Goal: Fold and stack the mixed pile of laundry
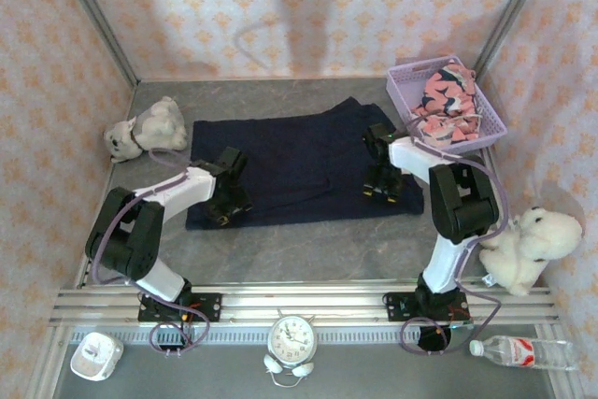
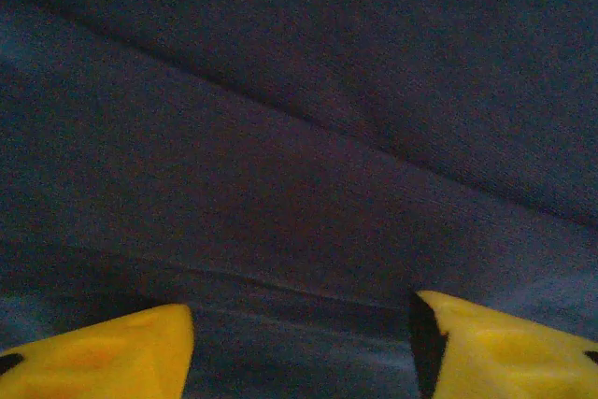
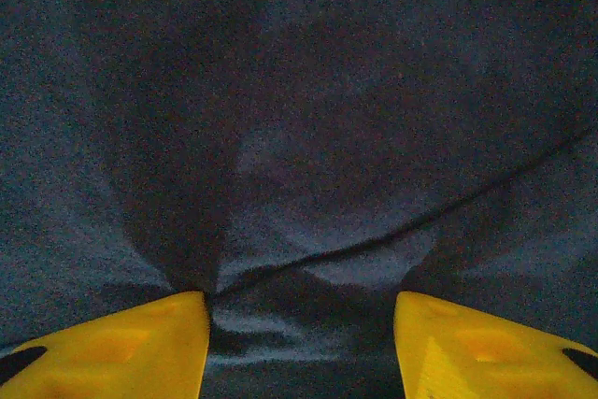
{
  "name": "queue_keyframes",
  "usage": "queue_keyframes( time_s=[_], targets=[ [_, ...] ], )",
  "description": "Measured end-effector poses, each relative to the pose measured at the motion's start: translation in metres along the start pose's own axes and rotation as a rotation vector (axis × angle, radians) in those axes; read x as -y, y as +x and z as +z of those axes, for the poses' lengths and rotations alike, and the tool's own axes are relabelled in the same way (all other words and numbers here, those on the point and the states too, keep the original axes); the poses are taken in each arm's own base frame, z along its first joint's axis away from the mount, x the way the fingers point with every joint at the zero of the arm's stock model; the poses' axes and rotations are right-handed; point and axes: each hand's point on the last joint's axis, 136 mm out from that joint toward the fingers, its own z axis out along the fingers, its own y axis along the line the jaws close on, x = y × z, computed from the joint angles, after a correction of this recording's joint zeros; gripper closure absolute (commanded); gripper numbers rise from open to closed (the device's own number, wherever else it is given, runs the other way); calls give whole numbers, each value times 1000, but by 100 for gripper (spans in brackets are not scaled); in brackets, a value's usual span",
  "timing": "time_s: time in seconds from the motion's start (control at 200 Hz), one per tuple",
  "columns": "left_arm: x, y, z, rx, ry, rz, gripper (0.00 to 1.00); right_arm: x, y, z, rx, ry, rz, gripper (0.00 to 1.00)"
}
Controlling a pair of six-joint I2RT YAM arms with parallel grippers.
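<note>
Left fingers [image 2: 103,357] are standing apart over the near-left edge of the large plain dark navy garment [image 1: 299,151], gripping nothing. The right fingers [image 3: 467,348] are likewise parted, pressing at its near-right corner. The navy garment is lying flat mid-worktop, its long axis running left to right, with bare grey worktop [image 1: 308,249] nearer the arms. The salmon-pink printed garment [image 1: 447,100] is sitting in the lavender lattice basket [image 1: 404,81], nearest the right arm.

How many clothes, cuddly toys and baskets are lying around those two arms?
Clothes: 2 (navy garment, pink printed garment)
Cuddly toys: 2 (grey-white plush toy, white plush toy)
Baskets: 1 (lavender basket)
Total: 5
</note>
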Motion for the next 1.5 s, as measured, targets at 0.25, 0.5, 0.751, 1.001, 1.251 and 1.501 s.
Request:
queue_keyframes(
  time_s=[0.25, 0.5, 0.751, 1.001, 1.251, 1.501],
  targets=[
    [-17, -41, -42, 106, -50, -35, 34, 3, -1, -5, -20, -29, -9, 45],
    [-59, -41, -36, 97, -155, -48, 48, -9, -7, -14, -10, -84, -15, 45],
    [-72, -28, -22, 58, -188, -43, 71, -11, -8, -15, -9, -92, -19, 45],
    [-72, -31, -11, 44, -207, -23, 100, -13, -10, -17, -3, -96, -19, 45],
    [-58, -70, -24, 110, -180, -65, 100, -13, -10, -17, -3, -96, -19, 45],
    [-49, -83, -28, 127, -171, -39, 84, -13, -10, -17, -2, -97, -18, 45]
  ],
)
